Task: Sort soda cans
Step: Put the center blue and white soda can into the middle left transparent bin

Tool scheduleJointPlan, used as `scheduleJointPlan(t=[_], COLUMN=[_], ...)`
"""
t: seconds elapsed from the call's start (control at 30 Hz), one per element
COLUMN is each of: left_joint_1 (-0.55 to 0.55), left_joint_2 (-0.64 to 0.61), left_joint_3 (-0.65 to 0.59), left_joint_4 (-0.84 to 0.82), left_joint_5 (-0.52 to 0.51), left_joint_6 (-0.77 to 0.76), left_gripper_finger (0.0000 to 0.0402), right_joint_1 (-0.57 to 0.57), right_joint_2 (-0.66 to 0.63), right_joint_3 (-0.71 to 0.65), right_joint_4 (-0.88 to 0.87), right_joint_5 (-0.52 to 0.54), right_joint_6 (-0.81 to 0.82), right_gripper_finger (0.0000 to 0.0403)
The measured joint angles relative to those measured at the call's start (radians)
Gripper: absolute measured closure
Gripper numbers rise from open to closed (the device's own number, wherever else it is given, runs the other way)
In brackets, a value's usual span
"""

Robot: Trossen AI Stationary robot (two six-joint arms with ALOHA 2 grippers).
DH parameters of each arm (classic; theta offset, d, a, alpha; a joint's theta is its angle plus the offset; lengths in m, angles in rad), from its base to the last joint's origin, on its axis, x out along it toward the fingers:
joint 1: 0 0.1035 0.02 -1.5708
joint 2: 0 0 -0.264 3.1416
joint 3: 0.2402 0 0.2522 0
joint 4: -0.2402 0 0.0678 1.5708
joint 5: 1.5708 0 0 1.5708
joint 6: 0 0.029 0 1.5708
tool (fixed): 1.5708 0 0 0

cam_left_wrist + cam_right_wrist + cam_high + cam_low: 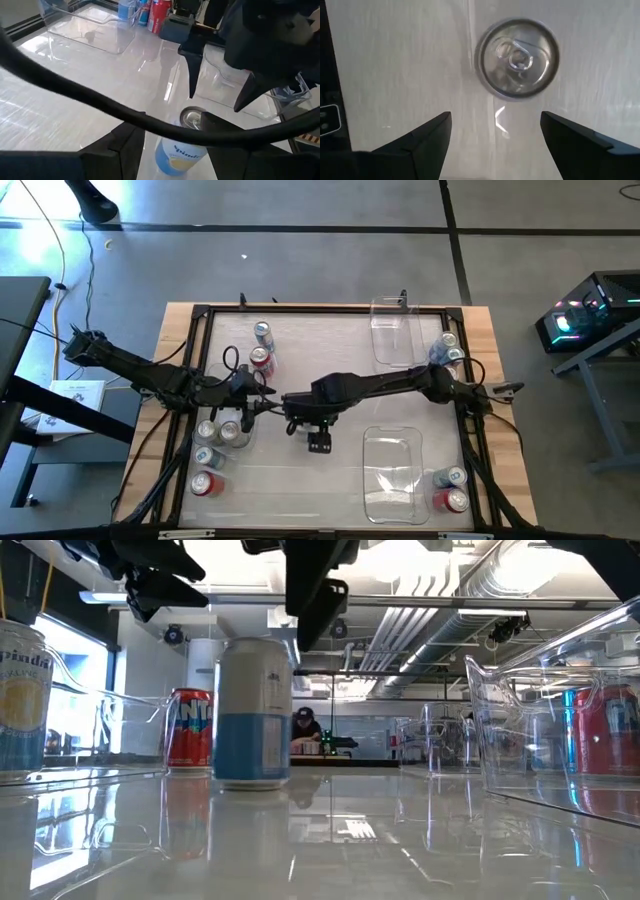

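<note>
Near the middle of the shiny white table top, a white and blue soda can standing upright alone, with the right gripper hanging right above it, jaws spread wide and pinching nothing, and the left gripper close by, jaws apart too and empty. All around, clear bins and more cans in red, blue and silver, with a black cable crossing in front of the left wrist view. Farther off, grey floor, pipes under the ceiling and a person far behind.
</note>
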Motion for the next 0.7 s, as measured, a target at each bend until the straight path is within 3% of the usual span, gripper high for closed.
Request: scheduleJointPlan(t=[0.13,0.4,0.57,0.7], left_joint_1=[0.0,-0.075,-0.115,-0.076], left_joint_2=[0.0,0.018,0.117,0.223], left_joint_3=[0.0,0.0,0.001,0.019], left_joint_4=[-0.003,0.06,0.157,0.215], left_joint_5=[0.0,0.021,0.148,0.249], left_joint_6=[0.007,0.197,0.432,0.45], left_gripper_finger=[0.0218,0.0218,0.0218,0.0212], right_joint_1=[0.002,0.13,0.248,0.339], right_joint_2=[-0.007,-0.132,-0.18,-0.22], right_joint_3=[-0.001,0.0,0.0,0.0], right_joint_4=[-0.006,-0.127,-0.196,-0.223], right_joint_5=[0.028,0.293,0.41,0.505], right_joint_6=[0.004,-0.047,0.04,0.181], right_gripper_finger=[0.0104,0.0104,0.0104,0.0104])
